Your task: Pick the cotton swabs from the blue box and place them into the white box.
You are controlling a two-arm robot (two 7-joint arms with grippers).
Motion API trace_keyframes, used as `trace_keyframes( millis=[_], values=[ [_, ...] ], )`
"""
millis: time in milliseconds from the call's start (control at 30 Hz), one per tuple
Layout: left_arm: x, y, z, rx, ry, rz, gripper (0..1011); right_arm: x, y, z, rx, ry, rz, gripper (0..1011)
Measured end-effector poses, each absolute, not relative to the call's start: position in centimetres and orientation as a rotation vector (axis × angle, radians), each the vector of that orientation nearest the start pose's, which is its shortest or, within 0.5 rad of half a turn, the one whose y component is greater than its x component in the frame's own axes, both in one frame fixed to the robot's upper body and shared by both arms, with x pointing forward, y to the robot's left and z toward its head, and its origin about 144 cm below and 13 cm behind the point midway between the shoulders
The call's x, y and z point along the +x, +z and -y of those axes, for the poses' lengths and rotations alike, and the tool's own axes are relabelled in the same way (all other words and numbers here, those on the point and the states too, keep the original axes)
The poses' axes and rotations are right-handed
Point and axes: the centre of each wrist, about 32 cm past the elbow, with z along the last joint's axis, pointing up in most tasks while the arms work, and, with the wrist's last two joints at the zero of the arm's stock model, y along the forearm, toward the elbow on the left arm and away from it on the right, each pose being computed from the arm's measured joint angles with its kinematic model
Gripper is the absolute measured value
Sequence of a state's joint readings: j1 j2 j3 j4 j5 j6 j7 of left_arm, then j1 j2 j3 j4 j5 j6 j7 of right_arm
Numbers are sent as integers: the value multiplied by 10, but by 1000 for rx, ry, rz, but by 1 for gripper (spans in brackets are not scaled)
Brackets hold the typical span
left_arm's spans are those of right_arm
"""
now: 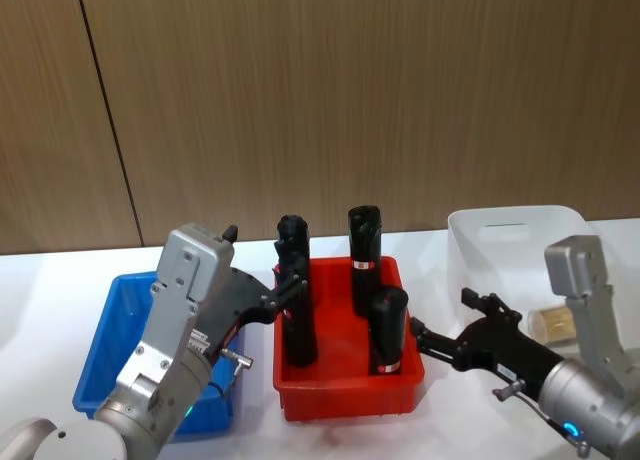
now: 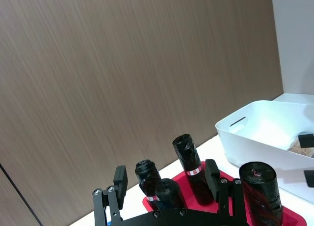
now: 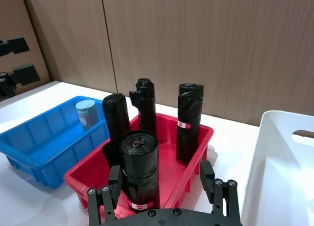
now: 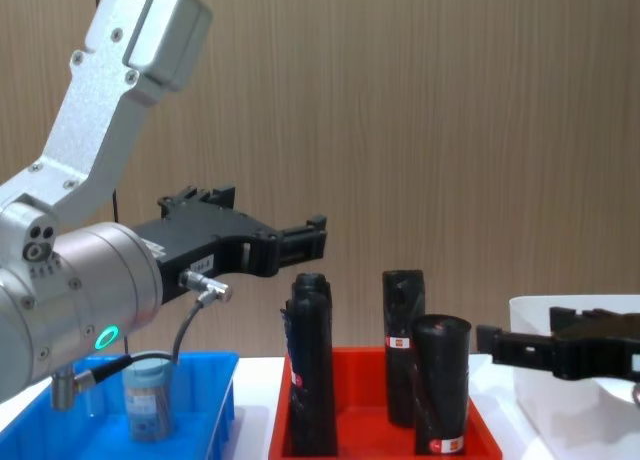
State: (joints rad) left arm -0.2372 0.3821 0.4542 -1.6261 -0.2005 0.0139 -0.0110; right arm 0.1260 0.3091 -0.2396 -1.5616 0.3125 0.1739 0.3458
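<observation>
- One cotton swabs jar (image 4: 146, 398) left in the blue box (image 1: 105, 320), upright, lid up, long axis vertical. You can see it in the right wrist view too, near the box's far end.
- Left gripper (image 4: 300, 242) is up high above the blue box's inner edge and the red tray (image 1: 345, 388), fingers parted wide, holding nothing.
- Key relation: the jar sits below and ahead of the left gripper, toward the robot's left. You'd judge it needs to reach forward and drop, not pull back.
- Left arm is clearly nearer; the black rolls (image 1: 388, 330) stand between the jar and the right side.
- Right gripper (image 1: 425, 335) hangs between the red tray and the white box (image 1: 510, 230), spread open, empty.
- White box already holds something pale; can't tell what.
</observation>
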Motion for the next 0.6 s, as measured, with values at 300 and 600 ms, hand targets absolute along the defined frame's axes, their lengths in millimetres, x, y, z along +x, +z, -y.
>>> trace_keyframes(
  millis=[300,600],
  values=[
    [492,1204,-198,61,1124,267,1003,498,1167,238,-125,-968,-103,1001],
    [492,1204,-198,61,1124,268,1003,506,1165,228,-143,-937,-105,1001]
  ],
)
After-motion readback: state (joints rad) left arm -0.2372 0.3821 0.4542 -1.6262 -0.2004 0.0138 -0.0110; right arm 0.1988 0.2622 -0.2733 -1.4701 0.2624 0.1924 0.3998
